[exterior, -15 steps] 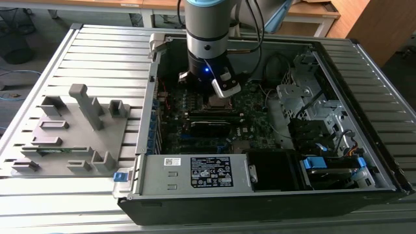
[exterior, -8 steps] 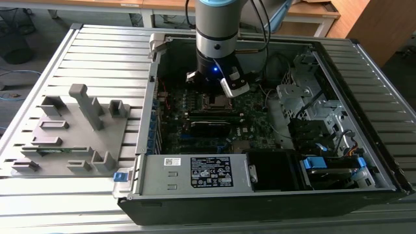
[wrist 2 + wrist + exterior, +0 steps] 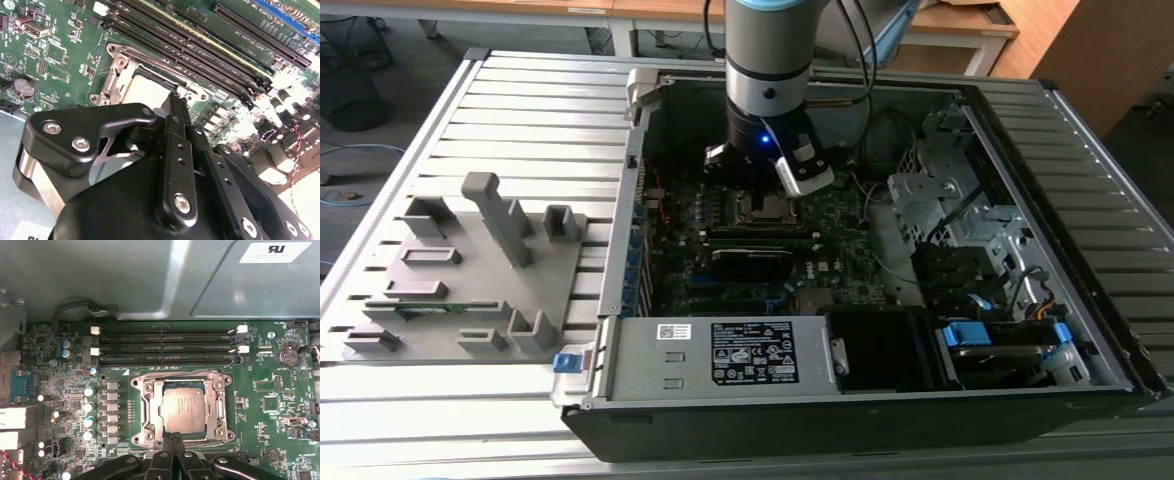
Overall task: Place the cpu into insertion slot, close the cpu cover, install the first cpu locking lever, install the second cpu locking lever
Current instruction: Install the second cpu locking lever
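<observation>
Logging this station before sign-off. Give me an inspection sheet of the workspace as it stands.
Surface: ribbed grey metal table carrying an open computer case.
Job's things: cpu lies flat in the insertion slot; the cpu cover frames it, lying down around the chip.
Clutter: grey fixture tray with upright blocks, at the exterior view's left of the case.
Hand: the hand sits just above the socket's edge, fingers pressed together, holding nothing visible.
Cables: black cables run down beside the arm; red wires on the board.
Surroundings: wooden desks behind the table.
</observation>
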Tool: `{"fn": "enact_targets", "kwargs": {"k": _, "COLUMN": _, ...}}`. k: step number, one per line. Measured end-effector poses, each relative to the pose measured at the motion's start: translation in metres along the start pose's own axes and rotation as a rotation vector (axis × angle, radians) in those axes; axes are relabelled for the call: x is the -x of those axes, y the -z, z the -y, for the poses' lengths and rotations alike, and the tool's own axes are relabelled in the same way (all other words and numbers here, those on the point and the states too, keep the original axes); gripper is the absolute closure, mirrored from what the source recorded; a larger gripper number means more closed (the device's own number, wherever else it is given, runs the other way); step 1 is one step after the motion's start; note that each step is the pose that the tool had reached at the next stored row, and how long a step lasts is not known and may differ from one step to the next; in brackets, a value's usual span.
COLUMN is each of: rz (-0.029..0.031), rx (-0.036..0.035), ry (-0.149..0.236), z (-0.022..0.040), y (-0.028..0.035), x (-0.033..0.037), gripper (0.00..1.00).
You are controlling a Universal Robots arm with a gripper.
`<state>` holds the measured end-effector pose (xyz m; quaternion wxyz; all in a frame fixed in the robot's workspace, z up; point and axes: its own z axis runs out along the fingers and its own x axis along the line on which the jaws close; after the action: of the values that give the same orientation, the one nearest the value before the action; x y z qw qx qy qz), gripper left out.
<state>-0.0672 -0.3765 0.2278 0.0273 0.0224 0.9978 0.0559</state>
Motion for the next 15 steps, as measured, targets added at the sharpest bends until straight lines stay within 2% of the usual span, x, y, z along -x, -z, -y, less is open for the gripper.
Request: {"fn": "enact_targets", "kwargs": {"k": 15, "rz": -0.0001, "rx": -0.0001, "ry": 0.0, "z": -0.0005, "y": 0.0011, "x": 0.0013, "gripper": 0.89}}
